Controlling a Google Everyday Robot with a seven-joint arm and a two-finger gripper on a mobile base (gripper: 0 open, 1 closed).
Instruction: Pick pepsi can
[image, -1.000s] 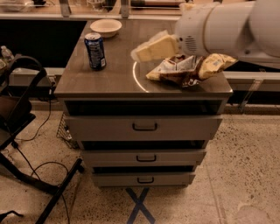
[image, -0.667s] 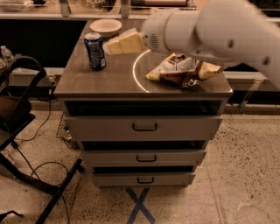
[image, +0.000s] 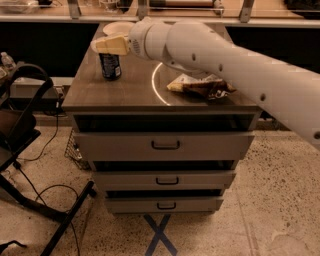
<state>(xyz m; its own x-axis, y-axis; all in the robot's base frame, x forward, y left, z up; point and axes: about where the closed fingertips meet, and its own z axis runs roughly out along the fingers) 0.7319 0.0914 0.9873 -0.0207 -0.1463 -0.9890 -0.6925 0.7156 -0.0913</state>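
One can (image: 110, 67) stands at the left rear of the bench (image: 130, 95). The pincer (image: 109, 45) hangs right over its top; whether it grips or gapes, I can't make out. One chip bag (image: 200, 87) lies to the right and one bowl (image: 116, 28) behind. Three drawers (image: 165, 145) sit below.

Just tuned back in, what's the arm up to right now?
The arm reaches in from the right across the cabinet top. Its gripper is right at the top of the pepsi can. The can stands upright on the left side of the top and is not lifted yet. A chip bag lies to the right, apart from the can, and a cream bowl sits behind it.
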